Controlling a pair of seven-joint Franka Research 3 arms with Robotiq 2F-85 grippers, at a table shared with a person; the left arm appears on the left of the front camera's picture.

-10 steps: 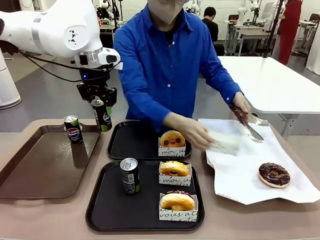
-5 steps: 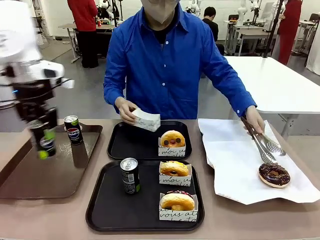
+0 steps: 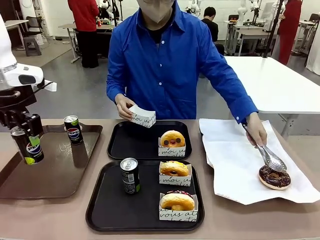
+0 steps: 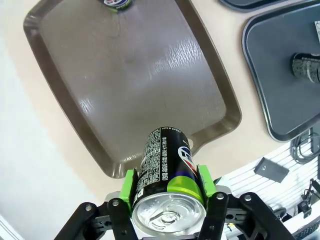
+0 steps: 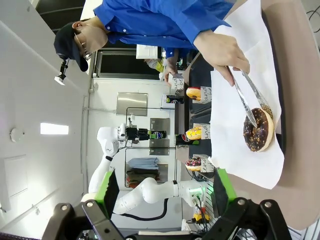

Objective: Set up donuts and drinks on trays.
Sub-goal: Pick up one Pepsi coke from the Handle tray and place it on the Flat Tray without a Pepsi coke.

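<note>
Aloft, can (image 4: 166, 162) in left claw (image 4: 168, 186).

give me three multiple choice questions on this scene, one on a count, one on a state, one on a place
1. How many donuts sit on the near black tray?
A one
B two
C four

2. What state is the left gripper in?
A open
B shut on a can
C shut on a donut

3. Where is the chocolate donut?
A on the white paper
B on the near black tray
C in the left gripper

Answers:
1 B, two sit at its right side, one behind the other.
2 B, the green pads clamp the can's sides.
3 A, it lies on the paper under the person's tongs.
</note>
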